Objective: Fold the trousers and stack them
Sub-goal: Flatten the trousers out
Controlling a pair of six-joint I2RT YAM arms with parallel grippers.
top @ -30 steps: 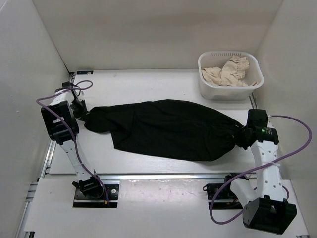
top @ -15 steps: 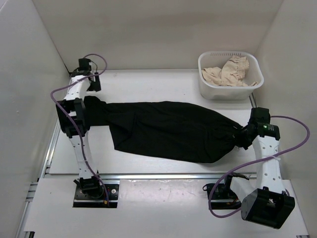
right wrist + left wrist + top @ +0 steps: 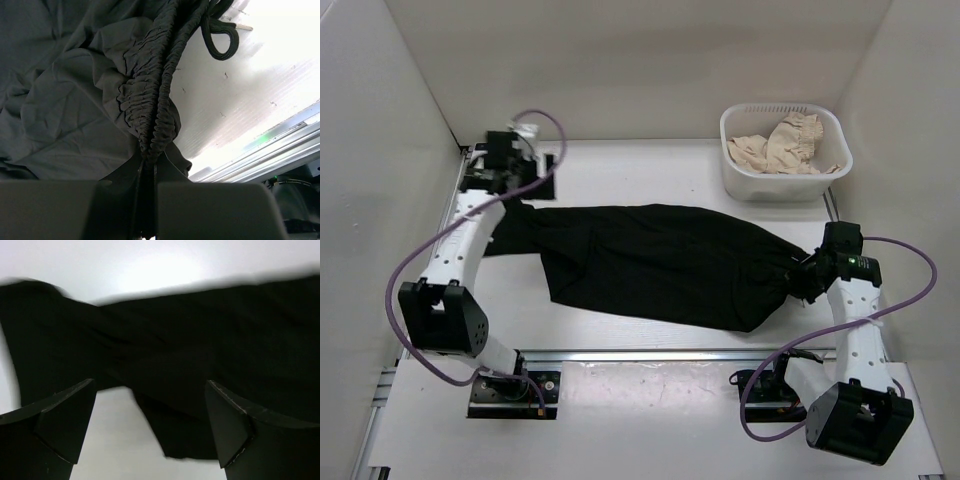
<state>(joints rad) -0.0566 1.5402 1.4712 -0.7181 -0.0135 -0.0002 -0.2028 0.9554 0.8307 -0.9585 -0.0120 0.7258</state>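
While the trousers lie across the table, right jaws pinching the waistband; left jaws spread wide — holding nothing.

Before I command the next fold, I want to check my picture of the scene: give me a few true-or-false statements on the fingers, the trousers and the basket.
The right arm's fingers are shut on the gathered waistband of the trousers. True.
The left arm's fingers grip the trousers. False: they stand open over the fabric, holding nothing.
The white basket holds a beige cloth. True.
The trousers lie in the white basket. False: they lie stretched across the table.
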